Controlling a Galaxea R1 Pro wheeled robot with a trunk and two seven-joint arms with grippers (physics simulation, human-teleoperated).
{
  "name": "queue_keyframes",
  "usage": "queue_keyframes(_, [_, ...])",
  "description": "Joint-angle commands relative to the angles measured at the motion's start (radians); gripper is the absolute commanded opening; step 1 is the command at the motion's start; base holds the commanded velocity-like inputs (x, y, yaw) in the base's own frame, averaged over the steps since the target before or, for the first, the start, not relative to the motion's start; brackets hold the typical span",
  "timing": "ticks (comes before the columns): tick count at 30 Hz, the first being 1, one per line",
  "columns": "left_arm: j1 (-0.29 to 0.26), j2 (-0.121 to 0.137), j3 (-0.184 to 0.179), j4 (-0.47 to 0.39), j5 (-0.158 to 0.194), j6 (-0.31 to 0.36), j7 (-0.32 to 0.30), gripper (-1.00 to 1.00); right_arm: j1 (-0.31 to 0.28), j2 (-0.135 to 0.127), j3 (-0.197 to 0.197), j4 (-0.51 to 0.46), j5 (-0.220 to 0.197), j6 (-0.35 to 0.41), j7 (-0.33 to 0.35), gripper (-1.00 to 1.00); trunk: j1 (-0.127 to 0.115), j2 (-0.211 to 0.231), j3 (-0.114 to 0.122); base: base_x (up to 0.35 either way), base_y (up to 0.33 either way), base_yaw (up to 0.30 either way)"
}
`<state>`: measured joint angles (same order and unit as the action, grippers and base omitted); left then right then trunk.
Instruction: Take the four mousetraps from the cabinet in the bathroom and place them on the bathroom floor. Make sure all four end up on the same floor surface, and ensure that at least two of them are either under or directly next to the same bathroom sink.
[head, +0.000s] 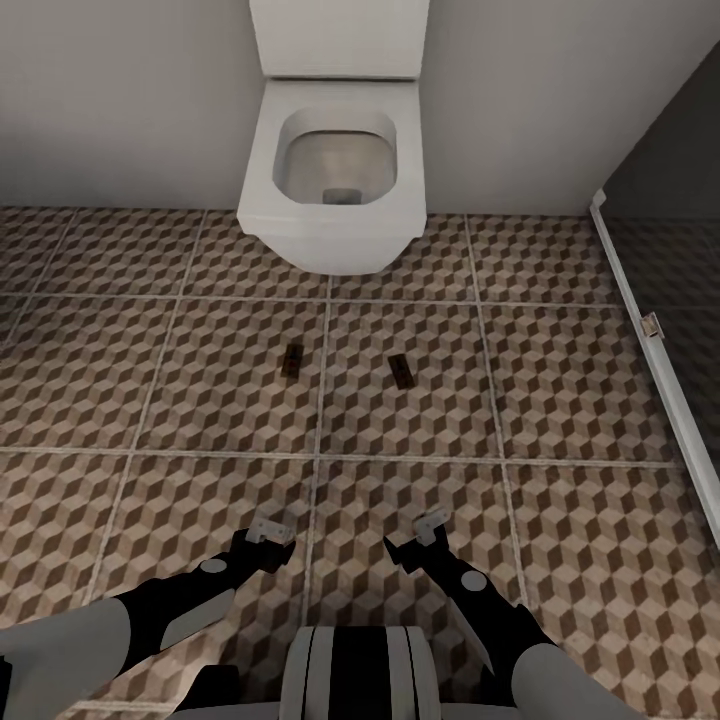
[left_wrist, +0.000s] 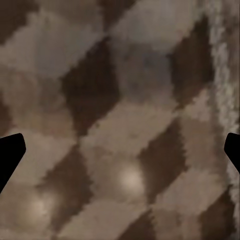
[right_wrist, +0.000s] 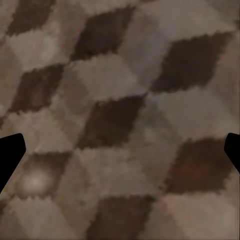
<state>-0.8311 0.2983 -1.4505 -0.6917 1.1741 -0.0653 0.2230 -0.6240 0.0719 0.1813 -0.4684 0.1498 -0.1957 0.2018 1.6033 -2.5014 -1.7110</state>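
- Lying flat on the floor (head: 560, 400) in front of the toilet (head: 330, 170), two traps sit well apart: one (head: 293, 360) left of a grout line, the other (head: 402, 370) right of it.
- Left gripper (head: 268, 533) hangs low over the tiles, fingers spread, holding nothing.
- Right gripper (head: 425, 530) likewise hangs released and empty.
- A glass partition with a white frame (head: 655, 350) stands at right.
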Motion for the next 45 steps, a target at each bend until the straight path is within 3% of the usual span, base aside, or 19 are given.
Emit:
queue_keyframes(1, [-0.002,0.001,-0.008,-0.003,0.01,-0.007,0.007,1.0,0.0,0.0,-0.002,0.001,0.01,-0.004,0.001,1.0,0.0,0.0,-0.001,0.0,0.0,0.0])
queue_keyframes(25, [-0.002,0.0,-0.008,-0.008,0.01,-0.007,0.007,1.0,0.0,0.0,-0.001,0.001,0.009,-0.004,0.001,1.0,0.0,0.0,-0.001,0.0,0.0,0.0])
queue_keyframes(32, [-0.002,-0.001,-0.008,-0.006,0.01,-0.007,0.007,1.0,0.0,0.0,-0.001,0.001,0.009,-0.004,0.001,1.0,-0.003,0.001,0.027,0.0,0.0,0.0])
queue_keyframes(45, [-0.002,-0.002,-0.008,-0.005,0.01,-0.007,0.007,1.0,0.0,0.0,0.0,0.001,0.009,-0.004,0.001,1.0,-0.053,0.092,0.067,0.0,0.0,0.0])
